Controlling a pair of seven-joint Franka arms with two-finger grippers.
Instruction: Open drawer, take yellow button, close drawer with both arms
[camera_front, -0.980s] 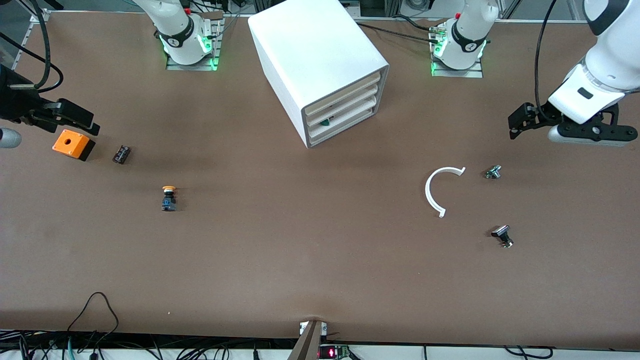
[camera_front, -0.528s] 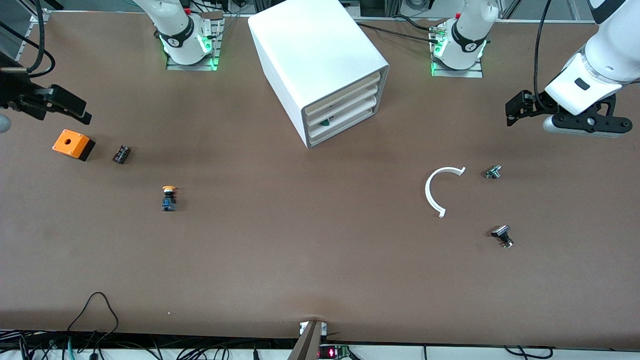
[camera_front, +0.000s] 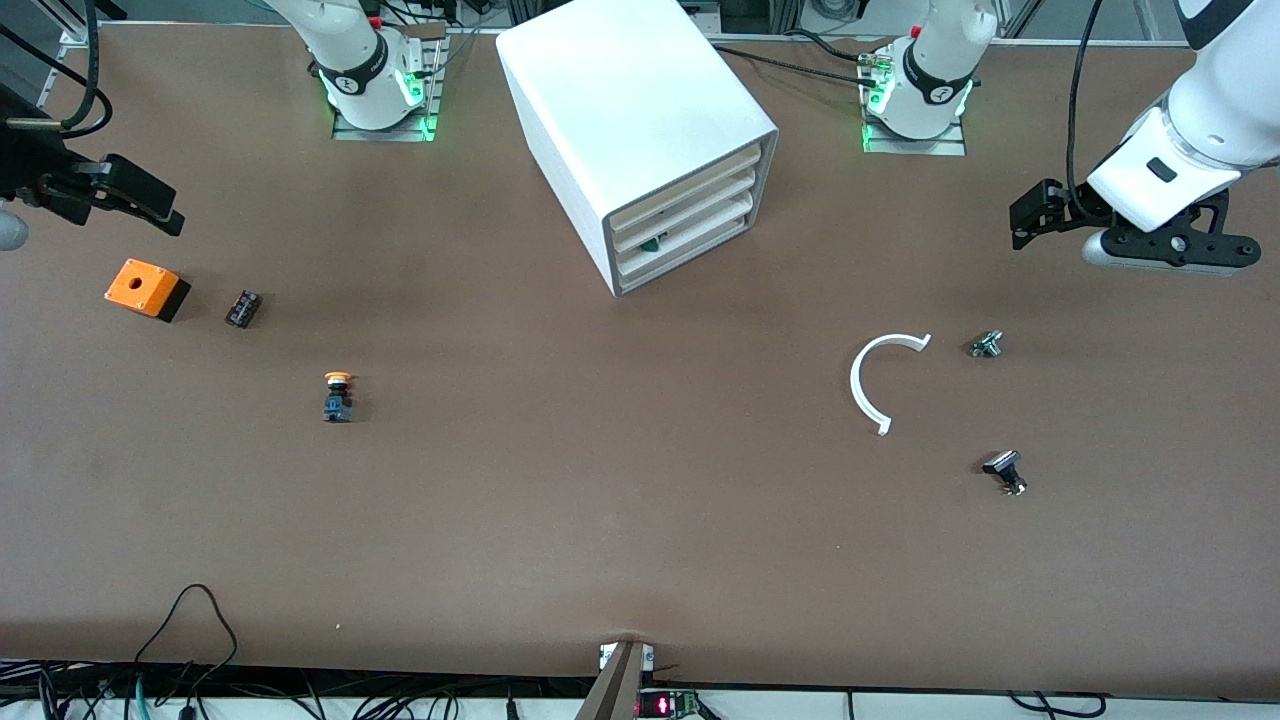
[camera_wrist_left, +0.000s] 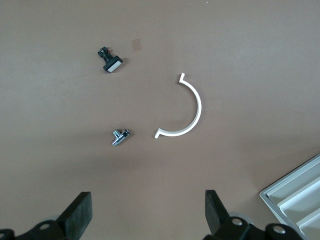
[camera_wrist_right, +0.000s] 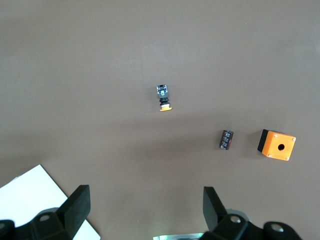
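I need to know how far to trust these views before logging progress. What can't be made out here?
- Drawer unit: front view shows three drawer fronts pushed in; contents hidden, only a green speck at one front.
- Right gripper: arm cut off by the front view's edge.
- Button on the table: too small for detail.

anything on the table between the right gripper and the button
Nothing visible blocks it. The right gripper hangs open above the orange box; the button stands alone nearer the front camera, the small black part lying off the direct line.
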